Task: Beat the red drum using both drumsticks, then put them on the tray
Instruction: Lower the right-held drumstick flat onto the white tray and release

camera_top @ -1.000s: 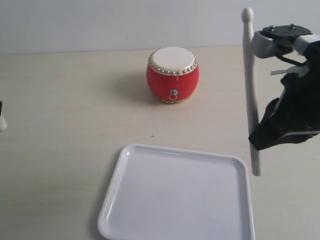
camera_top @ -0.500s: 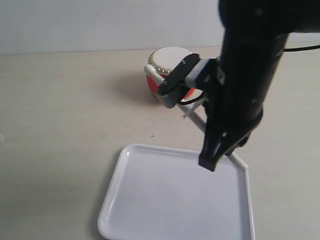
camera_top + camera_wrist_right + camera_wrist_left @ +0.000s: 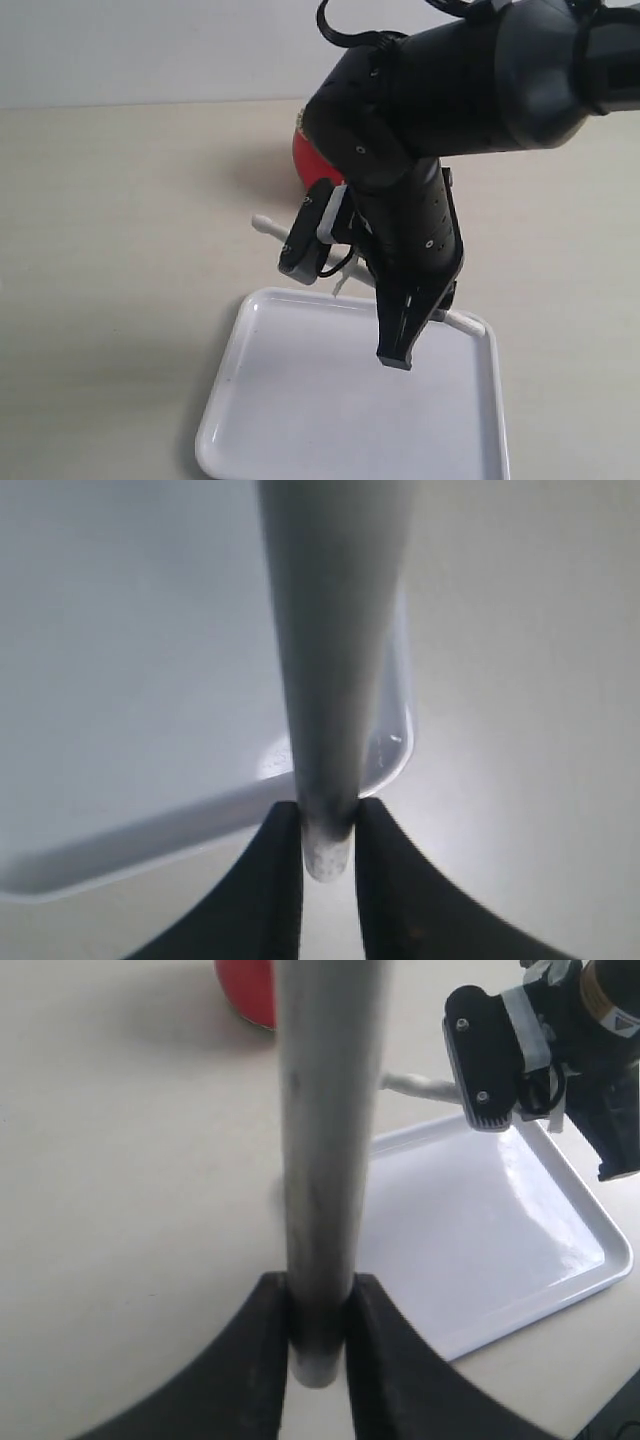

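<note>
Right gripper (image 3: 328, 825) is clamped on one drumstick (image 3: 275, 229), its two dark fingers pinching the shaft close to the butt so that only a stub pokes out behind them. Taking the exterior view as a clock face centred on the tray (image 3: 300, 420), the stick's bead tip sits out at eleven o'clock, past the far rim. Its butt hangs at two o'clock over the far corner, and whether it touches the rim cannot be told. The drum (image 3: 308, 160) stands on the table (image 3: 120, 300) at about twelve o'clock, apart from the tray and mostly hidden behind the right arm (image 3: 470, 80). Left gripper (image 3: 320, 1285) is likewise closed on the other drumstick (image 3: 325, 1110), again near its butt, and is out of the exterior view; its own camera shows the tray and drum ahead of it. Both sticks look light, stiff and smooth. They should not bend or break, but a slim round shaft held at one end can probably swivel between the fingers. Once released, it could roll on the glossy tray. A hold near the butt, as now, suits drumming, since it gives reach. For setting down, the safer course is likely to bring each stick low and level, well inside the shallow rim, before the fingers part.
</note>
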Available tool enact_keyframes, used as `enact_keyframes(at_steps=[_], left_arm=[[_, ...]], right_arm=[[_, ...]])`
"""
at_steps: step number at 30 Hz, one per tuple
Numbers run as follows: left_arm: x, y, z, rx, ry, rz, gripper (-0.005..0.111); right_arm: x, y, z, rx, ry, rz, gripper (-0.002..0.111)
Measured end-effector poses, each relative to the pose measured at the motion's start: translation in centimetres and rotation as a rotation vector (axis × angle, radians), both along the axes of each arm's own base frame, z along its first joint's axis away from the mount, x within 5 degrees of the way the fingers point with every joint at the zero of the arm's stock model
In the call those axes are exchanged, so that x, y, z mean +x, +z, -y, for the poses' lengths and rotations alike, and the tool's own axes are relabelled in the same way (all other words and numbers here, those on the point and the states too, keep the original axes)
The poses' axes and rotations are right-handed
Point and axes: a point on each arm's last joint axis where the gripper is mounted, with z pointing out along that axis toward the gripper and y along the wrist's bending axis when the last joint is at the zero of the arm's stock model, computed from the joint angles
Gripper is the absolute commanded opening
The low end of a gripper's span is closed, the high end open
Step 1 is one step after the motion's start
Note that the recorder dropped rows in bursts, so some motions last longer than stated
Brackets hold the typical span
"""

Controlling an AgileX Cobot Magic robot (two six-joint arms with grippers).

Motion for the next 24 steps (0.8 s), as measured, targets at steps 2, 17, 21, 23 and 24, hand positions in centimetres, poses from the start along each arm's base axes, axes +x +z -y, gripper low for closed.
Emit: enact_keyframes(at_steps=[2, 17, 21, 23, 24], left_arm=[[0.0, 0.0, 0.0, 0.006, 0.001, 0.002, 0.0], [0.0, 0.0, -0.1, 0.011, 0.0, 0.002, 0.0], [0.0, 0.0, -0.1, 0.011, 0.0, 0.002, 0.0], [0.0, 0.0, -0.1, 0.011, 0.0, 0.002, 0.0], [0.0, 0.0, -0.1, 0.011, 0.0, 0.002, 0.0]], right_arm=[[0.0, -0.3, 0.0, -0.008, 0.009, -0.009, 0.0], [0.4, -3.5, -0.4, -0.087, 0.045, -0.084, 0.0], [0.5, -4.7, -0.4, -0.117, 0.05, -0.102, 0.0], [0.5, -4.9, -0.4, -0.124, 0.051, -0.106, 0.0], [0.5, -5.1, -0.4, -0.128, 0.052, -0.108, 0.0]])
